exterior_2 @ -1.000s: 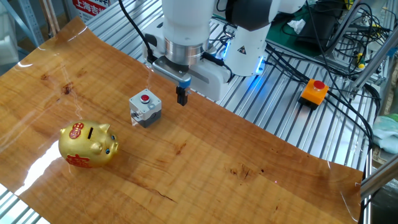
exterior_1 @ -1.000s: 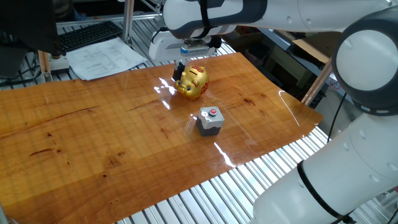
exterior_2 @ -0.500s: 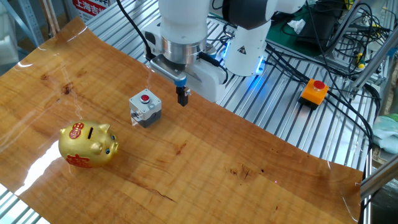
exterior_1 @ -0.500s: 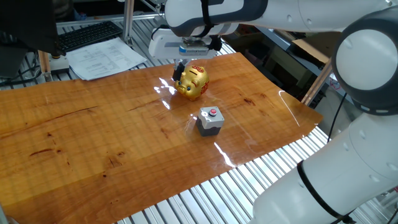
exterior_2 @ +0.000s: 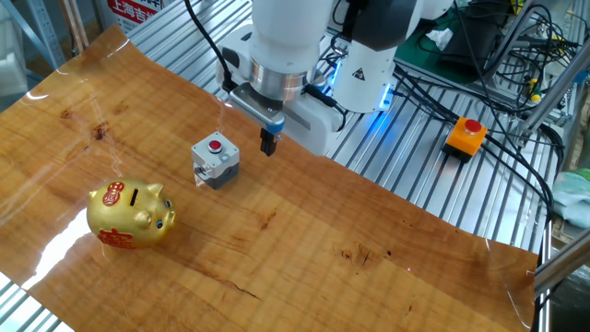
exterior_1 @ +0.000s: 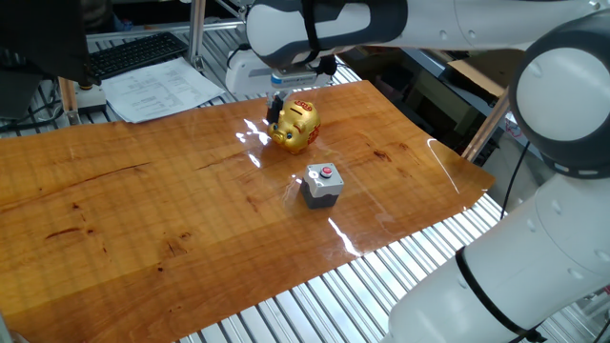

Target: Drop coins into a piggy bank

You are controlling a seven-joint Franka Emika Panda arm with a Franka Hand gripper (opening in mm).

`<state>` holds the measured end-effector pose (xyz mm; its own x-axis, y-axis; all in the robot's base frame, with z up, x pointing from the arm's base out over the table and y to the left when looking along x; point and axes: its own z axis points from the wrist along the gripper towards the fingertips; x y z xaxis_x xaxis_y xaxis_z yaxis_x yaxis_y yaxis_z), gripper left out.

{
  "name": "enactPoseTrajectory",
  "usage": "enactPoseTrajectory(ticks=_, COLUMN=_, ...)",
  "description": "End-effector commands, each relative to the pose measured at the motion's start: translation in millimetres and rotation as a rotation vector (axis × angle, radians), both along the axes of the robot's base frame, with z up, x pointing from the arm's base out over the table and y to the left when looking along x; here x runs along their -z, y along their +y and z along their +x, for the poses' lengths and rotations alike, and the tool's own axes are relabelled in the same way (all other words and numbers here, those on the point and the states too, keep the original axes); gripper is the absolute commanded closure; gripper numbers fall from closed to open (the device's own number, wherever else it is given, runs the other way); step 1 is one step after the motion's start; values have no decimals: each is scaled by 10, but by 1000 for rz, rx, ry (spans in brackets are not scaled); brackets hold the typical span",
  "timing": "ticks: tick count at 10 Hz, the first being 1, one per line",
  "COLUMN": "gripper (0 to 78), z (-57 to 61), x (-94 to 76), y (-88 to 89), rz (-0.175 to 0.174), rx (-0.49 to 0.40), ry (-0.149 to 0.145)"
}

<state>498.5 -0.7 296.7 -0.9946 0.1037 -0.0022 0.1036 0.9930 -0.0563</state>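
- Golden, shiny pig-shaped piggy bank point(exterior_2: 130, 214) with red markings stands upright on the glossy wooden tabletop point(exterior_2: 304, 249); in the other fixed view it sits near the table's lower left edge, snout toward the right, dark coin slot on its back facing up.
- Dark two-finger gripper point(exterior_2: 269, 142) of the white robot arm point(exterior_2: 288, 46) hangs above the far side of the table, fingers pointing straight down and pressed close together. Whether a coin sits between the tips I cannot tell; nothing is visible there at this size.
- Between the gripper and the pig stands a small grey box with a red button point(exterior_2: 215, 161), just beside the gripper's line of travel in that view and well apart from the pig.
- From the gripper, the pig lies across the table toward the opposite edge, lower in height. In one fixed view the gripper point(exterior_1: 275, 103) seems to overlap the piggy bank point(exterior_1: 294, 125), but the other view shows them clearly separated, so that overlap is only a matter of viewpoint.
- The slot's long axis appears to run across the pig's body, side to side; a coin would likely need its flat face lined up with that direction.
- My judgement: the coming move is a crossing over or past the grey box, then centring above the slot.
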Motion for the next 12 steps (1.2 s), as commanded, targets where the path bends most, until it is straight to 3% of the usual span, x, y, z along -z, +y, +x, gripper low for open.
enactPoseTrajectory(ticks=1, gripper=776, z=-24, x=140, y=-19, rz=0, rx=-10, ry=-14)
enactPoseTrajectory(ticks=4, gripper=776, z=-48, x=295, y=-44, rz=0, rx=-17, ry=-30)
enactPoseTrajectory(ticks=8, gripper=776, z=-54, x=295, y=-44, rz=-5, rx=-8, ry=-39)
enactPoseTrajectory(ticks=12, gripper=776, z=-54, x=295, y=-44, rz=20, rx=22, ry=-35)
